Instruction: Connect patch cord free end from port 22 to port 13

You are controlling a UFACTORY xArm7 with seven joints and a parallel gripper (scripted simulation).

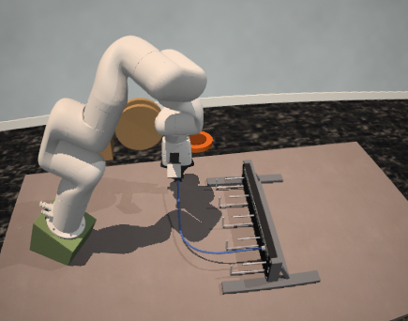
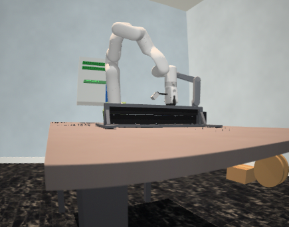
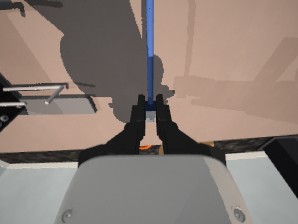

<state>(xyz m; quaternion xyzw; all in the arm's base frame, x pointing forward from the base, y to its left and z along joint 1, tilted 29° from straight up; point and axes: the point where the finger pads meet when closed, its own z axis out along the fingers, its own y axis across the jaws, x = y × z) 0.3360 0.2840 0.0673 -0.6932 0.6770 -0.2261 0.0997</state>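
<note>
The blue patch cord (image 1: pixel 179 211) (image 3: pixel 150 50) runs from a port near the front end of the rack (image 1: pixel 262 211) (image 2: pixel 152 105), curves over the table and rises to my gripper. My gripper (image 1: pixel 177 178) (image 3: pixel 150 103) points down, left of the rack's far end in the top view, raised above the table. Its fingers are shut on the cord's free-end plug (image 3: pixel 150 116), whose clear tip shows between them in the wrist view. The latch side cannot be made out. Port 13 and the number plates are too small to read.
Several thin metal cable guides (image 1: pixel 234 205) (image 3: pixel 40 88) stick out from the rack's port side. The rack's feet (image 1: pixel 271 282) (image 3: pixel 75 106) lie on the table (image 1: pixel 130 291) (image 2: pixel 142 146). The green base block (image 1: pixel 52 241) stands at left. An orange ring and a tan disc are beyond the table.
</note>
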